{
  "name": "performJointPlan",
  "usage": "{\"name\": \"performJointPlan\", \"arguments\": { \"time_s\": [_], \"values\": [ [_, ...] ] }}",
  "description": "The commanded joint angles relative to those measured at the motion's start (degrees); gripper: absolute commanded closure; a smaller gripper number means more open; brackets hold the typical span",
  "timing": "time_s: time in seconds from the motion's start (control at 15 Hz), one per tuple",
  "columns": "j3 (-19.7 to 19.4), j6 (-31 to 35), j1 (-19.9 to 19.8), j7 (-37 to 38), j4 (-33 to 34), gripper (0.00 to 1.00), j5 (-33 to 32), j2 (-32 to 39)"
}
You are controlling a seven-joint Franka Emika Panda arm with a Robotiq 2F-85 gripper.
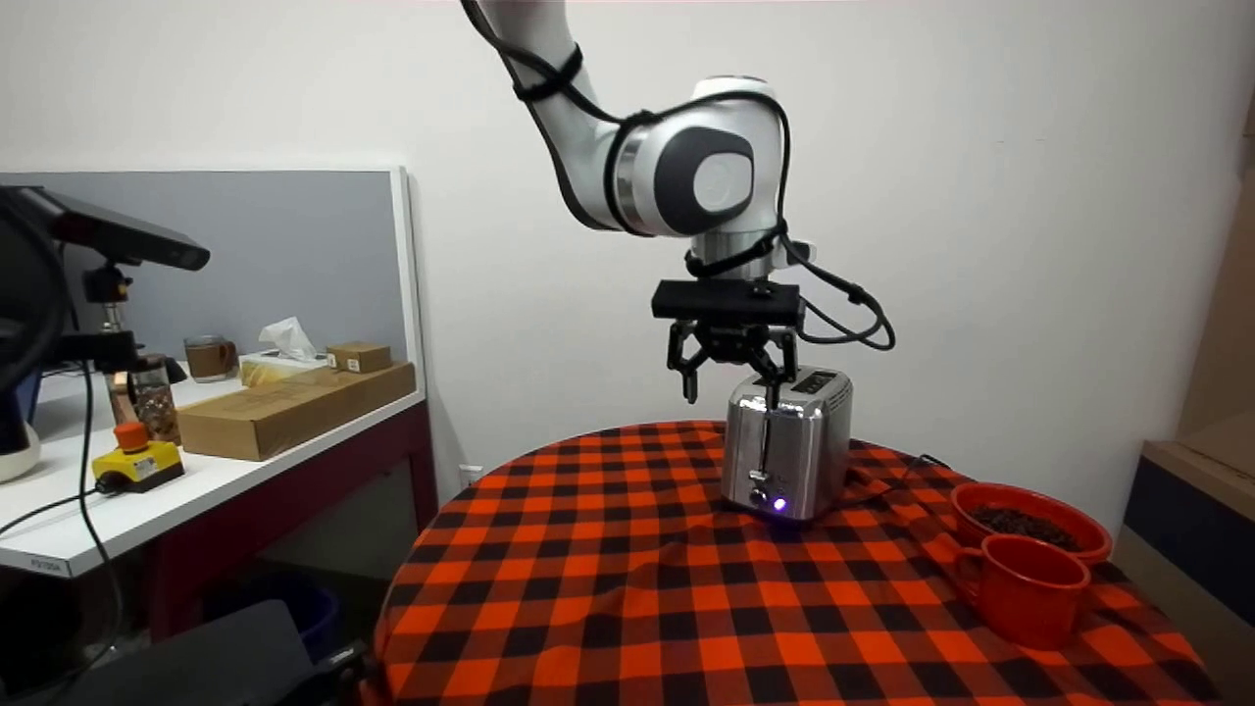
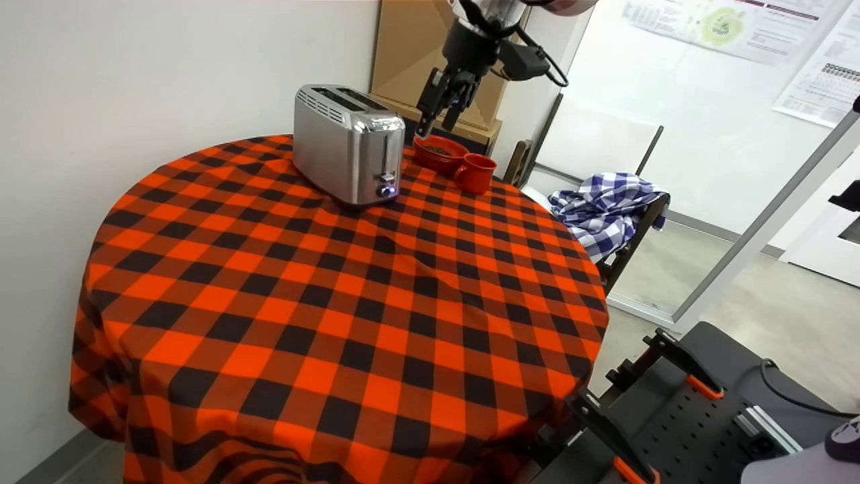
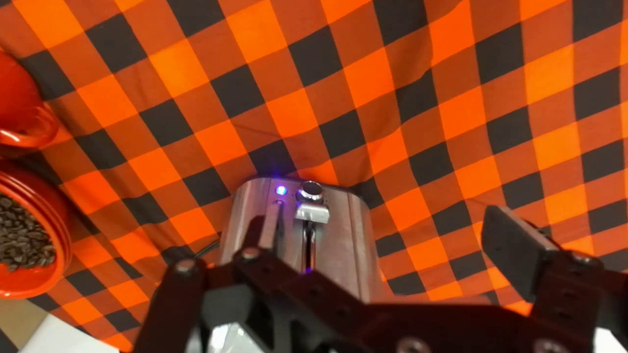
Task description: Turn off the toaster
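Observation:
The silver toaster (image 1: 833, 431) stands upright on the checked tablecloth; it also shows in an exterior view (image 2: 329, 148) and in the wrist view (image 3: 338, 240). A bluish light (image 3: 280, 190) glows low on its front, beside a round knob (image 3: 310, 190). Its lever (image 3: 313, 213) sits low in the slot, near the knob. My gripper (image 1: 731, 394) is open and empty, near the height of the toaster's top; it also shows in an exterior view (image 2: 435, 128), apart from the toaster. In the wrist view, the gripper (image 3: 387, 235) has one finger over the toaster's front and the other over cloth.
A red bowl of dark beans (image 1: 1020, 520) and a red cup (image 1: 1034, 588) stand near the toaster. The toaster's black cord (image 1: 897, 487) runs over the cloth towards the bowl. A white wall (image 1: 980, 245) is behind the table. A desk with boxes (image 1: 294, 407) stands apart.

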Motion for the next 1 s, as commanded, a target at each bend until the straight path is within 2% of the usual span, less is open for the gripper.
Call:
{"name": "performJointPlan", "arguments": {
  "time_s": [0.0,0.2,0.47,0.93],
  "values": [
    [1.8,0.1,-2.8,-1.0,11.2,0.00,-0.4,11.4],
    [2.4,1.6,-4.0,0.5,16.3,0.00,-0.8,17.3],
    [3.4,5.6,-5.4,1.7,19.2,0.00,-1.0,22.1],
    [4.5,13.0,-7.8,0.6,15.3,0.00,-2.5,23.0]
  ]
}}
